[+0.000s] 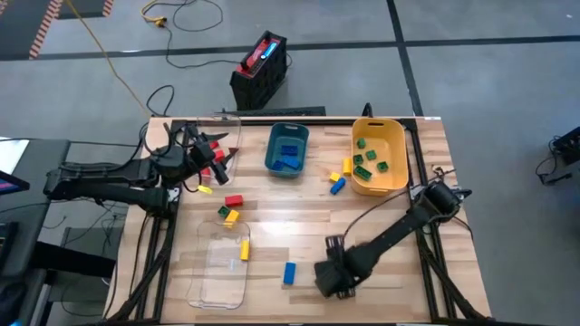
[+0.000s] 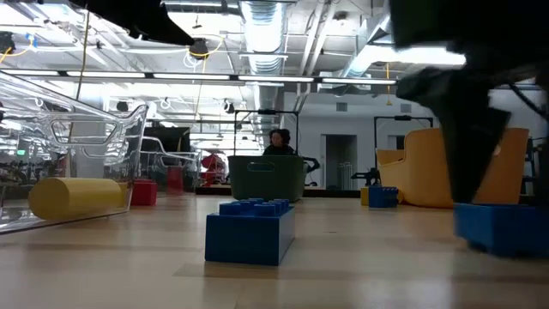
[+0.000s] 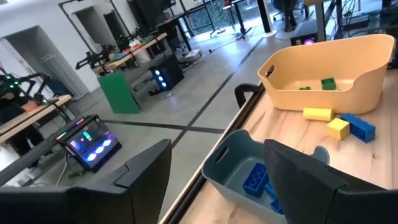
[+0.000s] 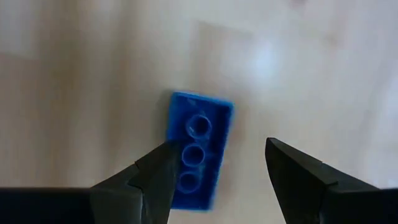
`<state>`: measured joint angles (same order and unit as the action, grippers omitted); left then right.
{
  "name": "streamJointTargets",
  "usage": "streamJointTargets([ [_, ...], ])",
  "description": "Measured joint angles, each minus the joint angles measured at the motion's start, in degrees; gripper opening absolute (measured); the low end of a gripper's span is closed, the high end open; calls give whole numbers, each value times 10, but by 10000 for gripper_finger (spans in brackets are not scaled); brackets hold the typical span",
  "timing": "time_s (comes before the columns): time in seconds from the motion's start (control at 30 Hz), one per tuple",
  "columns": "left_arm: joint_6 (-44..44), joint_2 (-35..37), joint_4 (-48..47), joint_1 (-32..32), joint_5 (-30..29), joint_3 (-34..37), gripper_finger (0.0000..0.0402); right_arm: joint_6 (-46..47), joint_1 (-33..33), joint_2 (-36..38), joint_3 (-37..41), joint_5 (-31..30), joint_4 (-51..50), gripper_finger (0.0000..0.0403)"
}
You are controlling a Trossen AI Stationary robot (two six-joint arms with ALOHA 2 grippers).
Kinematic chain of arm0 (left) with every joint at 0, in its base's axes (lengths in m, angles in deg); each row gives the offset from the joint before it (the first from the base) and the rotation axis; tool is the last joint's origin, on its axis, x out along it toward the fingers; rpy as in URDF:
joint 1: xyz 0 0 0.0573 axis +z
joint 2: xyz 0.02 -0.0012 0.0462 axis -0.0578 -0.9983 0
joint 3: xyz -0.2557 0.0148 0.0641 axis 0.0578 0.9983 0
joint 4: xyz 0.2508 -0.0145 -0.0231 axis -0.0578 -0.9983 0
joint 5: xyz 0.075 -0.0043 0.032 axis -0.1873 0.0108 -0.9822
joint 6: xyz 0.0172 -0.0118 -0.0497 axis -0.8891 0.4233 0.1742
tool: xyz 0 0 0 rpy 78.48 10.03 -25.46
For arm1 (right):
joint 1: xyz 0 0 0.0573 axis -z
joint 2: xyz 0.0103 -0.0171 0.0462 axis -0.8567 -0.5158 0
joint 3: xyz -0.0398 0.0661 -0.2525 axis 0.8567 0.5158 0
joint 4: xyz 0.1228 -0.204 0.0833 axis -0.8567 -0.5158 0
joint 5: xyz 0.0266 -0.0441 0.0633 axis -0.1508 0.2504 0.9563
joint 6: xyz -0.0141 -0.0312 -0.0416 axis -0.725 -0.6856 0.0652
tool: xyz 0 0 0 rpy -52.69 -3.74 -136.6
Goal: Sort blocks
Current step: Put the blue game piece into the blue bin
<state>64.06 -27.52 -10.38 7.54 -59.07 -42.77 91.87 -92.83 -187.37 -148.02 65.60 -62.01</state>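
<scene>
Right gripper [image 4: 214,171] open, holding nothing, above a blue block [image 4: 197,148] well to the right of the clear tray [image 1: 220,270], left gripper [image 3: 214,180] open, empty, farther off beside the teal bin [image 1: 287,149]

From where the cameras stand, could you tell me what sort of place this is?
Probably a robotics lab or workshop: exposed ceiling ducts, workbenches with lit equipment, and a wooden table fitted with robot arms.

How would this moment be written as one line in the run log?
phase: reaching | right hand: open, above blue block, no grip | left hand: open, waits near teal bin
</scene>
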Motion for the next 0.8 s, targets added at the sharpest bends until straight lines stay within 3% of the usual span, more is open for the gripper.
streamJointTargets([
  [0.17, -1, 11, -13, 0, 14, 0, 248, -56, 63, 19, 3, -69, -35, 250],
  [0.4, 14, 41, -70, 0, 32, 0, 248, -153, 148, 41, -5, -67, -48, 250],
  [0.63, 26, 70, -117, -1, 167, 0, 248, -144, 183, 127, -17, -67, -25, 250],
  [0.8, 36, 76, -123, -1, 220, 0, 248, -91, 172, 128, 14, -65, -1, 250],
])
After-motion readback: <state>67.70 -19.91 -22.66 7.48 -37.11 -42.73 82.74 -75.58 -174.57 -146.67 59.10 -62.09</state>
